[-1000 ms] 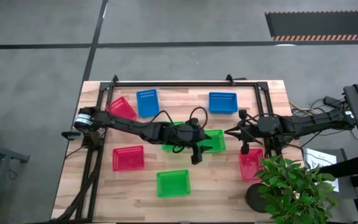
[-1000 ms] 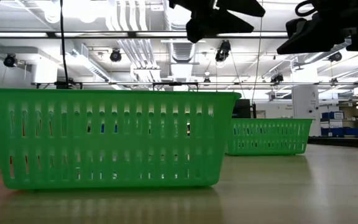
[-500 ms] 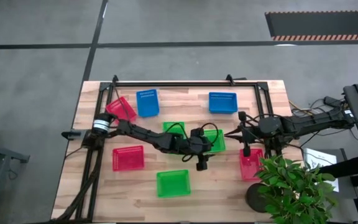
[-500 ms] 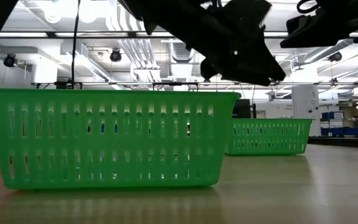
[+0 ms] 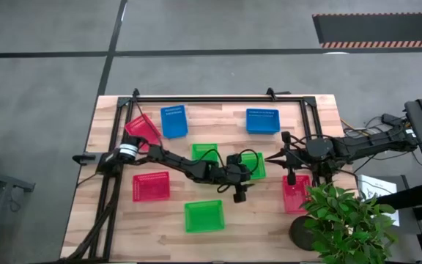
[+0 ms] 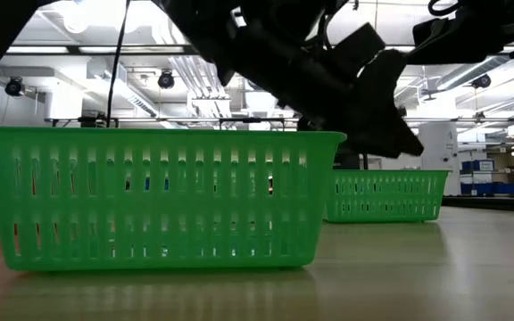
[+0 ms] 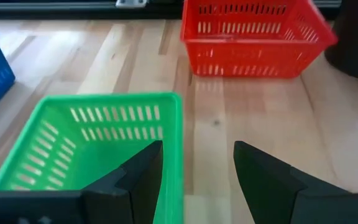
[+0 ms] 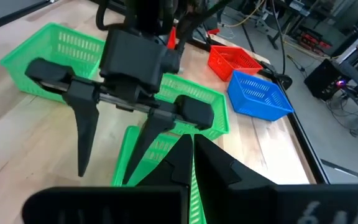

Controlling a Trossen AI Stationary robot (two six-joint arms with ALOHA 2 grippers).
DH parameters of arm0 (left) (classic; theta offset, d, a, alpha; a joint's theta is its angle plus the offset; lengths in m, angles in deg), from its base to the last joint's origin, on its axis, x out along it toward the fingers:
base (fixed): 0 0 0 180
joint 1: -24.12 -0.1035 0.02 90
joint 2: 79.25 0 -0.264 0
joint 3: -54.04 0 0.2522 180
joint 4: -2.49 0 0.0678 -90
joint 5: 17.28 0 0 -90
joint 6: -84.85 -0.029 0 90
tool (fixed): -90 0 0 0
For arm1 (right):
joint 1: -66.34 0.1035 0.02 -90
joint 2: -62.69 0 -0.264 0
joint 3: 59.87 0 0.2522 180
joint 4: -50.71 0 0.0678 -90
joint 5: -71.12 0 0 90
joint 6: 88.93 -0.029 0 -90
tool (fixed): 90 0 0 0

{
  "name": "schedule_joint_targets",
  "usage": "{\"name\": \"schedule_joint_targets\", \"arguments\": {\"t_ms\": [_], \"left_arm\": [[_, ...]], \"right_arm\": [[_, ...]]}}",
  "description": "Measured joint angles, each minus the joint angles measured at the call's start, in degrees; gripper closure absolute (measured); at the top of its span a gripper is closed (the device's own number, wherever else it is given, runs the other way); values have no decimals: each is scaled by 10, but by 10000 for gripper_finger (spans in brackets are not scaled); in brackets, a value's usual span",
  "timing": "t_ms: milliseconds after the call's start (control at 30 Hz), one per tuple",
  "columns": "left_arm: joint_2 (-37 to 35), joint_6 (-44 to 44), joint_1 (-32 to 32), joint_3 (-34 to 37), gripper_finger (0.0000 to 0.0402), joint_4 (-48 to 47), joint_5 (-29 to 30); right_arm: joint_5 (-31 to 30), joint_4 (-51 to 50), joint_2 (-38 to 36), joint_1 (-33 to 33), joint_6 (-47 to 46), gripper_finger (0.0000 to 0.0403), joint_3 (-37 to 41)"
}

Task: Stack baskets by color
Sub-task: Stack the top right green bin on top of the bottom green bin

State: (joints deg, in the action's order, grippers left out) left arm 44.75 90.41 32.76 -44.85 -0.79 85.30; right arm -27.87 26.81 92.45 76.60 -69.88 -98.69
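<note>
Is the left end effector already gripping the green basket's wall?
No. In the left wrist view the left end effector is open, one finger on each side of the green basket wall, not yet closed.

Worktop: pale wooden slatted worktop (image 5: pixel 218 126), rectangular, on a black metal frame (image 5: pixel 218 97) that runs along its far edge.
Plant: leafy green potted plant (image 5: pixel 343 218) in a dark round pot (image 5: pixel 301 233), at the worktop's near right corner.
Floor: grey concrete floor (image 5: pixel 42 81) crossed by dark lines, with an orange-and-black striped mat (image 5: pixel 378 29) at the far right.
Ceiling: white ducts and pipes (image 6: pixel 194 71) overhead in the low view.
</note>
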Motion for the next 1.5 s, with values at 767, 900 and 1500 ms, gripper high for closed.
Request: {"name": "schedule_joint_targets", "arguments": {"t_ms": [767,900,1500], "left_arm": [[28,11,-3,4,382,-7,9],[27,4,-3,4,396,-6,8],[-108,-60,64,-5,401,-96,29]], "right_arm": [[0,-1,0,0,-5,394,1],[0,-1,0,0,-5,394,1],[0,37,-1,0,-26,394,11]]}}
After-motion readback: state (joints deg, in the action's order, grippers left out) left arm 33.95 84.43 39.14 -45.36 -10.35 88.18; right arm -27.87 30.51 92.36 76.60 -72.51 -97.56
